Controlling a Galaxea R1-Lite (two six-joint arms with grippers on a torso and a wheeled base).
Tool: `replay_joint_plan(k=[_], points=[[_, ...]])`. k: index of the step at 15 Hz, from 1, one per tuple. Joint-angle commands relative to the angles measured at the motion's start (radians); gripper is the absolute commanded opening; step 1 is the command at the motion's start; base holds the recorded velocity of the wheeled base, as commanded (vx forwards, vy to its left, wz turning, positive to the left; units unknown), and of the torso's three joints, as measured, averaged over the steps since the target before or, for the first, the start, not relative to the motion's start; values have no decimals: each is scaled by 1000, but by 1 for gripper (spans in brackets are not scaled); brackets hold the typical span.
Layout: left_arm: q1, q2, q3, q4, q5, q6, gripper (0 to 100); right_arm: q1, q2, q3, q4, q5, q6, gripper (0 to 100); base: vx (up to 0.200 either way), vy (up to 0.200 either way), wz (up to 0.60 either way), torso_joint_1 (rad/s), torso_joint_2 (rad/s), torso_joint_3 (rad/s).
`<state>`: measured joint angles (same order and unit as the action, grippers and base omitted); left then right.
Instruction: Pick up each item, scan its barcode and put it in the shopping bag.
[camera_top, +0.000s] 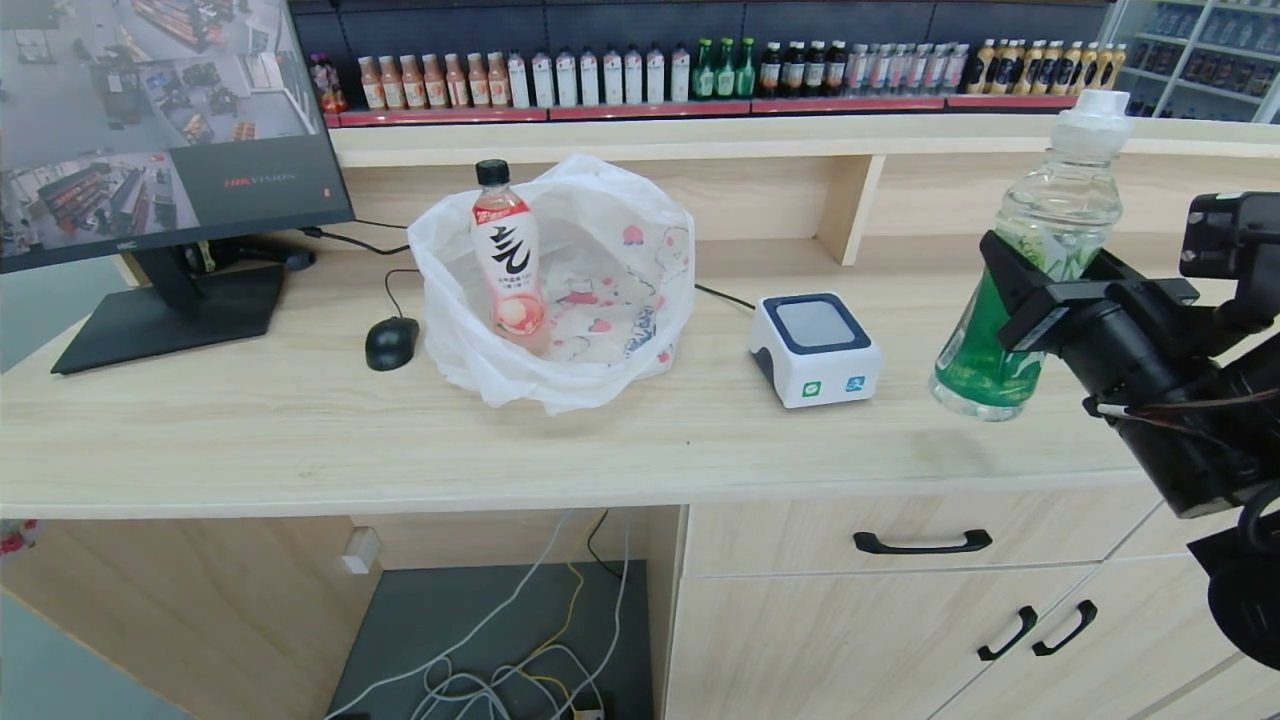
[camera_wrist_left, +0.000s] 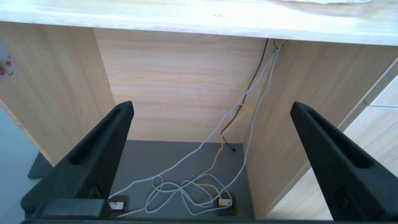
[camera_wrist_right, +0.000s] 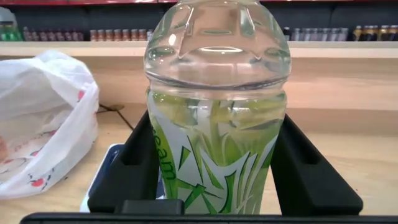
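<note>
My right gripper (camera_top: 1035, 285) is shut on a clear bottle with a green label and white cap (camera_top: 1030, 270), held upright above the counter, right of the white barcode scanner (camera_top: 814, 349). In the right wrist view the bottle (camera_wrist_right: 217, 118) sits between both fingers (camera_wrist_right: 134, 162), with the scanner's edge (camera_wrist_right: 102, 171) below. The white shopping bag (camera_top: 560, 290) stands open left of the scanner, with a pink-labelled bottle (camera_top: 507, 255) upright inside it. My left gripper (camera_wrist_left: 211, 162) is open in front of the counter, facing the space under it, holding nothing.
A monitor (camera_top: 150, 120) on its stand fills the counter's left end, with a black mouse (camera_top: 391, 343) beside the bag. A raised shelf (camera_top: 850, 135) runs along the counter's back. Cables (camera_wrist_left: 205, 180) lie on the floor under the counter; drawers (camera_top: 920, 545) sit below right.
</note>
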<state>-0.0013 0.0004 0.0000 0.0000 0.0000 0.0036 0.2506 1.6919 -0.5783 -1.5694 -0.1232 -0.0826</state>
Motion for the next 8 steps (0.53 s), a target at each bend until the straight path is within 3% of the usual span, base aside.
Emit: replay_joint_plan(k=[1, 4, 8], points=[[0, 0, 0, 0, 0, -1, 100, 2, 22, -6, -1, -7, 0, 0, 0, 0, 0, 0, 0, 0], [1, 0, 0, 0, 0, -1, 100, 1, 61, -15, -1, -6, 4, 0, 0, 0, 0, 0, 0, 0], [1, 0, 0, 0, 0, -4, 100, 16, 57, -31, -1, -3, 21, 0, 0, 200, 0, -2, 1, 1]])
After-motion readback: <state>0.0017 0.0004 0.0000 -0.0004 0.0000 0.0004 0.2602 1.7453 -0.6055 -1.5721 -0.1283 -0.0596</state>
